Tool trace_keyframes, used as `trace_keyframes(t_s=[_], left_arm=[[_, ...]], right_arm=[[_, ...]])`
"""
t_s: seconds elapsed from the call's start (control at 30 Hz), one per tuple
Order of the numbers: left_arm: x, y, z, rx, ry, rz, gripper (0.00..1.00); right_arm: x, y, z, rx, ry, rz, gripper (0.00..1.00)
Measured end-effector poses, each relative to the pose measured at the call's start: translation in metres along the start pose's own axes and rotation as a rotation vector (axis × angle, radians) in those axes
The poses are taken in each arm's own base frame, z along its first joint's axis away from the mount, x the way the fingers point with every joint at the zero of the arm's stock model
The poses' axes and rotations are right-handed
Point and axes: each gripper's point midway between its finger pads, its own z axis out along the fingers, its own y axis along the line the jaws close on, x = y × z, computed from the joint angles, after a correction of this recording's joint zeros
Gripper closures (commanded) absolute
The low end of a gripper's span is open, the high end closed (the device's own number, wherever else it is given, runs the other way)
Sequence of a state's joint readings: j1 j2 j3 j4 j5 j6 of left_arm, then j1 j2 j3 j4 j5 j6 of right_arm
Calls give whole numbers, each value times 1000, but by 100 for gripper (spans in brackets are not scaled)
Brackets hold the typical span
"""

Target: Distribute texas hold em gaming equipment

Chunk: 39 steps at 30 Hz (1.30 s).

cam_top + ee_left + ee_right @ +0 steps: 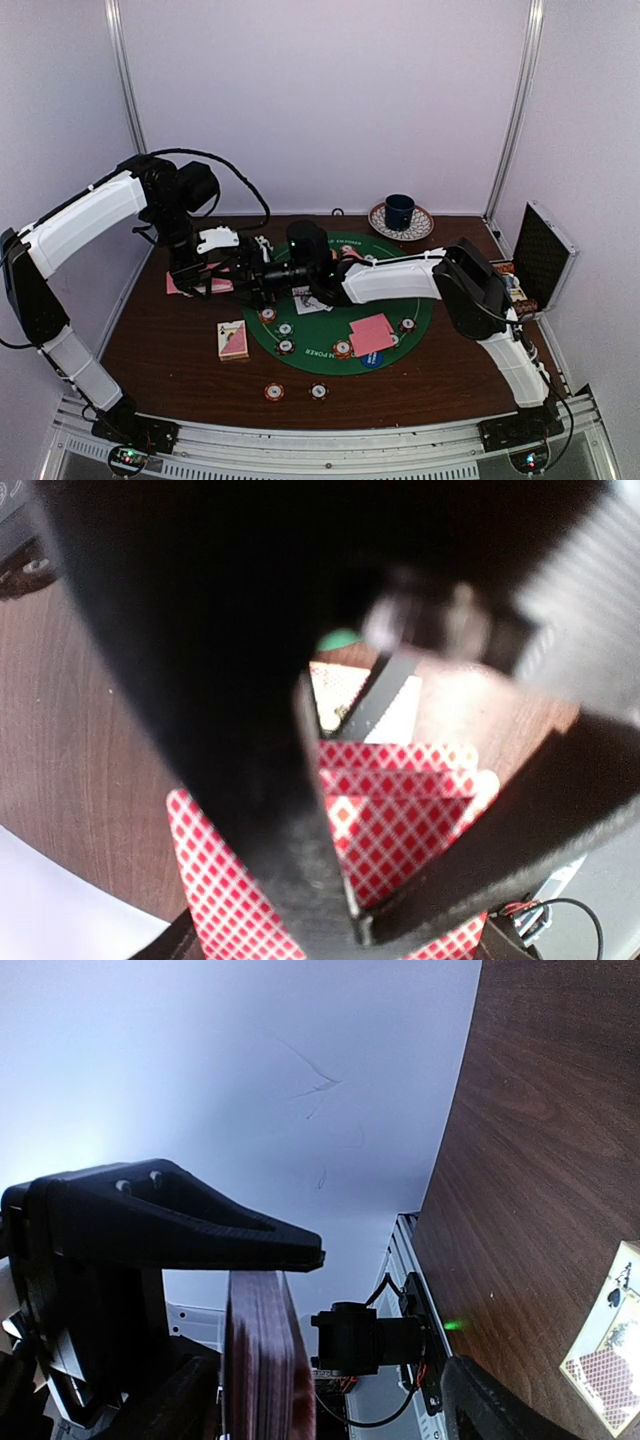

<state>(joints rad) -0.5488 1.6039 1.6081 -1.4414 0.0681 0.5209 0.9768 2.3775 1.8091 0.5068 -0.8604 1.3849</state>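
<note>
My left gripper (222,272) is shut on a deck of pink-backed playing cards (188,285) over the table's left side. In the left wrist view its dark fingers (300,880) are on either side of the red-diamond card backs (400,820). The right gripper (258,272) reaches across the mat to that deck. In the right wrist view the deck (262,1360) shows edge-on beside one finger. The right gripper (390,1310) is open, with a wide gap to its other finger (495,1405). Striped poker chips (286,347) and pink cards (371,334) lie on the green mat (425,305).
Two chips (274,392) lie in front of the mat. A small card pile (233,340) lies left of it, also seen as a card pile (605,1360) in the right wrist view. A blue mug (400,212) stands on its saucer at the back. An open case (545,255) stands at the right.
</note>
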Motion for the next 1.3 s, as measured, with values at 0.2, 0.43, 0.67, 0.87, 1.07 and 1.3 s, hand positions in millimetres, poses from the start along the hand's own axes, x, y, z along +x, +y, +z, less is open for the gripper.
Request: trace_keyframes(t_s=[0.2, 0.43, 0.67, 0.87, 1.07, 1.3], left_arm=[[-3, 1, -3, -7, -15, 1, 100], [0, -1, -3, 3, -1, 1, 100], [1, -1, -2, 1, 1, 1, 100], [2, -1, 0, 4, 8, 0, 100], [0, 0, 0, -1, 0, 1, 100], [0, 0, 0, -1, -1, 1, 100]], right_arm=[[1, 10, 15, -64, 9, 11, 18], [7, 16, 30, -94, 31, 9, 22], [3, 1, 29, -43, 21, -2, 29], [-3, -2, 14, 3, -14, -27, 33], [-8, -3, -1, 16, -35, -33, 36], [-9, -1, -4, 5, -37, -42, 35]])
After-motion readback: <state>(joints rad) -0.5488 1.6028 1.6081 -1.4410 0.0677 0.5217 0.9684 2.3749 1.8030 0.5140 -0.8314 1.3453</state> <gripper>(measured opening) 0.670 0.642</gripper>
